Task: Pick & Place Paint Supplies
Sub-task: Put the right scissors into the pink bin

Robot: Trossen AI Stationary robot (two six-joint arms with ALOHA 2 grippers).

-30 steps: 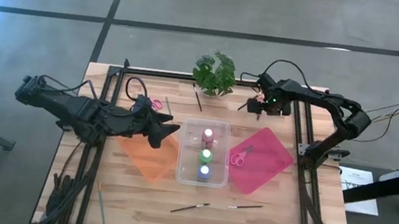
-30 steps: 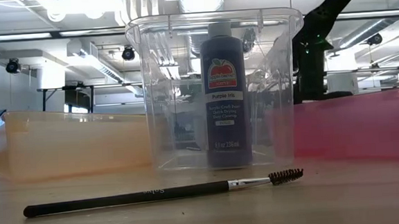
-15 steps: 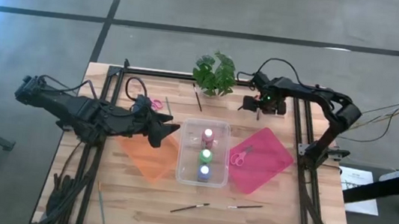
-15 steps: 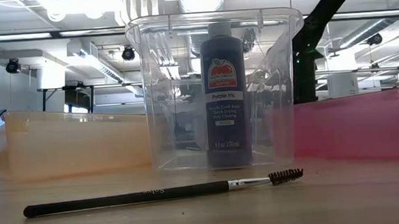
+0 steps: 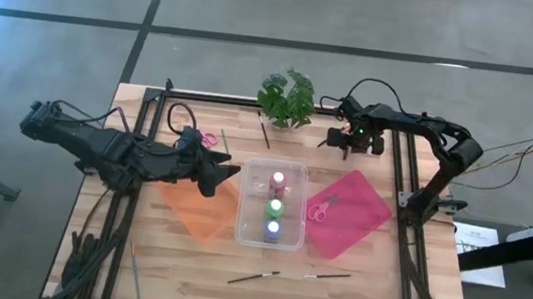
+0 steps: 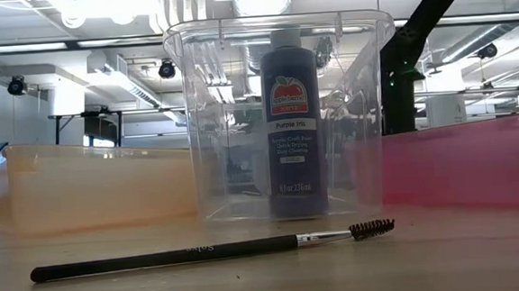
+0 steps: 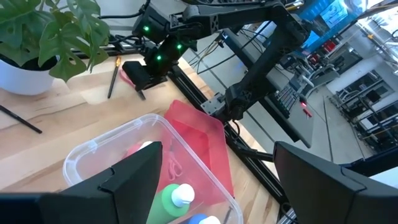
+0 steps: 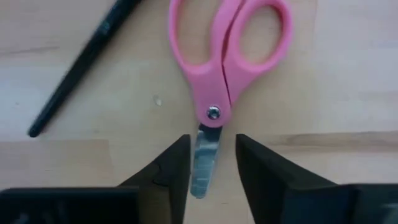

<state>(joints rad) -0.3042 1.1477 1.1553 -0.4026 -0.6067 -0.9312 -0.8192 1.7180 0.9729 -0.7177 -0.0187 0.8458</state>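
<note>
Pink-handled scissors [image 8: 222, 68] lie flat on the wood at the table's far right, beside a black brush [image 8: 81, 62]. My right gripper [image 8: 211, 168] [image 5: 349, 142] points down over them, open, one finger on either side of the blades [image 8: 204, 155]; the high view shows it near the plant. A clear bin [image 5: 249, 230] holds pink, green and blue bottles [image 5: 274, 208]. A second pair of scissors [image 5: 319, 211] lies on the pink mat [image 5: 361, 206]. My left gripper [image 5: 228, 173] hangs open, holding nothing, above the orange mat [image 5: 201, 213]. My right gripper comes at the scissors from above, its fingers [image 8: 171, 171] standing close on both sides of the blades just below the pivot screw. A sliver of wood shows beside one finger. I cannot tell whether the other touches the blade. The scissors lie flat on the table.
A leafy plant in a white pot [image 5: 288, 97] stands at the far edge, with brushes [image 5: 264, 134] beside it. More brushes lie near the front [image 5: 254, 277] [image 5: 328, 275] [image 5: 134, 275]. A third pair of pink scissors [image 5: 209, 139] lies far left. Black frame rails run along both sides.
My right arm has sunk a little over the scissors at the far right, and its elbow has drawn inward. Nothing on the table has moved.
</note>
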